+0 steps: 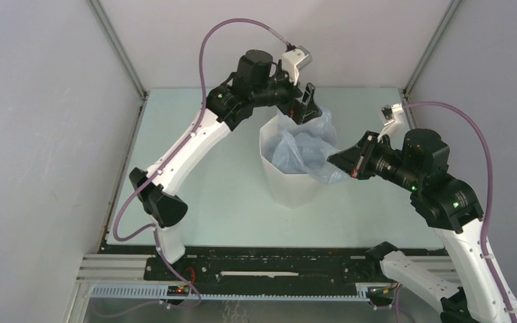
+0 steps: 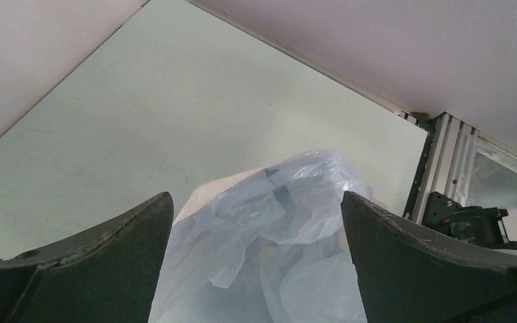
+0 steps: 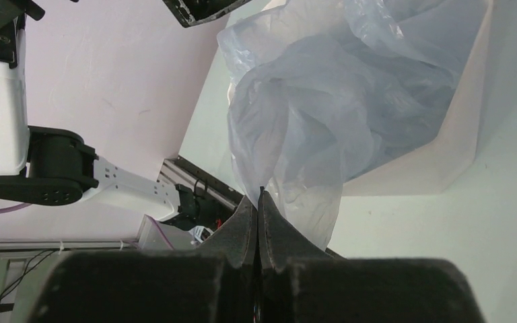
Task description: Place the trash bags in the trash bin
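Your right gripper (image 1: 337, 160) sits at the near-right side of the bin, its fingers pressed together on a fold of the pale-blue trash bag (image 1: 301, 144). From that pinch, the film runs over the rim and bunches inside the white trash bin (image 1: 288, 187), which stands upright on the table (image 1: 209, 195). Beyond it, your left gripper (image 1: 305, 106) hangs over the far rim with its fingers spread wide. In the left wrist view, bag film shows in the gap between them.
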You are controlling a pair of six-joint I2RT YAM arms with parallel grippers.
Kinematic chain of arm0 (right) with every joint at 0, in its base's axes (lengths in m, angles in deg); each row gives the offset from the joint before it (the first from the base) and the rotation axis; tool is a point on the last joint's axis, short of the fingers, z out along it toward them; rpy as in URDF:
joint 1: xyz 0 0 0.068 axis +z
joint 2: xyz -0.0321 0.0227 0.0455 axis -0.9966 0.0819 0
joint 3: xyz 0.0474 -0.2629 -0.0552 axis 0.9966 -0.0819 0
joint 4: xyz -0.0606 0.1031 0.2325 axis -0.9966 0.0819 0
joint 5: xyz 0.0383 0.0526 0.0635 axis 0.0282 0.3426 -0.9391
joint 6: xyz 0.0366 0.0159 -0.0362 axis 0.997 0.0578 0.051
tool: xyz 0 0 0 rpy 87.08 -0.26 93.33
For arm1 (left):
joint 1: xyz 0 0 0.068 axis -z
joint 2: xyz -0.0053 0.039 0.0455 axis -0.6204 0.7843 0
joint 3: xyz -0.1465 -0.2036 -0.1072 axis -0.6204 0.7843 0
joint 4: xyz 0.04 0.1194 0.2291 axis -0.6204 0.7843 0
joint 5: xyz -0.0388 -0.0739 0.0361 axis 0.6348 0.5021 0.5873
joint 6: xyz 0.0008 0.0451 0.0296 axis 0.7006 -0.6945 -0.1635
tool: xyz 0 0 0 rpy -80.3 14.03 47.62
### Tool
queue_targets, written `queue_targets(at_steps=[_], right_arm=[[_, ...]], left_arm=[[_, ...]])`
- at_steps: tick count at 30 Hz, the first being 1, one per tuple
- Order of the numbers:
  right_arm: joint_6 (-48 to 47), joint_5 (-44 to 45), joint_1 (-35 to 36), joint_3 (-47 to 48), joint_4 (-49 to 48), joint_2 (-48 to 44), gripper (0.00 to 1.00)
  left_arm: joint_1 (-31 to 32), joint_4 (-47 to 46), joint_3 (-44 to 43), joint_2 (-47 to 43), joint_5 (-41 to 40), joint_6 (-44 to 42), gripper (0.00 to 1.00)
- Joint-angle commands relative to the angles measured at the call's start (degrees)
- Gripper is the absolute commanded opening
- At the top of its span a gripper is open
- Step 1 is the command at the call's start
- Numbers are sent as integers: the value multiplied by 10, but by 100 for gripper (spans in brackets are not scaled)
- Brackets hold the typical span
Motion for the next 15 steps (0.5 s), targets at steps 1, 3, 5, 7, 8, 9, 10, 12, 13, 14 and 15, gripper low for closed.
queue_targets(at_steps=[1, 3, 5, 7, 8, 9, 10, 12, 13, 14, 15], right_arm=[[5, -46, -26, 4, 18, -3, 0], [5, -56, -35, 4, 20, -3, 0], [4, -60, -42, 4, 19, -5, 0], [2, -58, -47, 4, 21, -8, 0], [0, -55, -51, 4, 23, -8, 0], [-1, -53, -53, 3, 25, -9, 0], [-1, -53, -56, 4, 26, -9, 0], [-1, -56, -62, 4, 24, -9, 0], [0, -57, -64, 4, 22, -10, 0], [2, -59, -66, 4, 20, -10, 0], [3, -59, -67, 4, 19, -11, 0]], left_arm=[[8, -22, -39, 12, -6, 33, 96], [10, -26, -41, 19, -42, 45, 85], [12, -17, -36, 20, -74, 44, 82], [12, -6, -32, 20, -68, 29, 91], [13, -2, -29, 19, -55, 18, 95], [13, -1, -24, 18, -47, 10, 98], [13, -3, -18, 17, -41, 6, 99], [13, -4, -16, 24, -27, 3, 97], [13, -3, -24, 30, -32, 6, 90], [13, 0, -33, 34, -46, 13, 79], [13, 3, -39, 37, -63, 20, 68]])
